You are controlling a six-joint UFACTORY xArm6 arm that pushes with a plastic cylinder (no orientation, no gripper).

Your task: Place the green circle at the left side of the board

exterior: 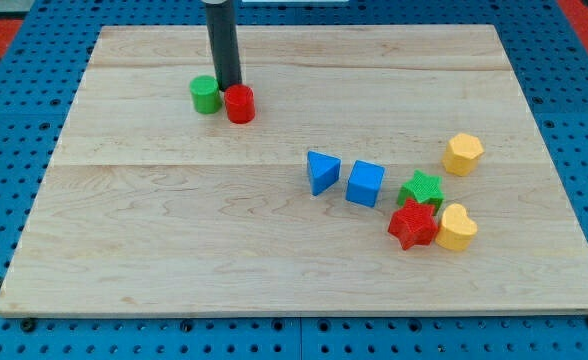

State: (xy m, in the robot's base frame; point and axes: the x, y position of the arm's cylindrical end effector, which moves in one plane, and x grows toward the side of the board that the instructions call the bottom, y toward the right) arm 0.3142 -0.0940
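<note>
The green circle [205, 94] is a short green cylinder on the wooden board [174, 230], in the upper left part of the view. A red cylinder [239, 104] stands just to its right, close to it or touching. My tip [229, 86] is the lower end of the dark rod coming down from the view's top. It sits right behind the two cylinders, between them, at the green circle's upper right and the red cylinder's upper left.
A blue triangle [322, 171] and a blue cube [365, 183] lie right of centre. A green star [421, 188], a red star [412, 224] and a yellow heart [457, 227] cluster at the right. A yellow hexagon [463, 153] lies above them.
</note>
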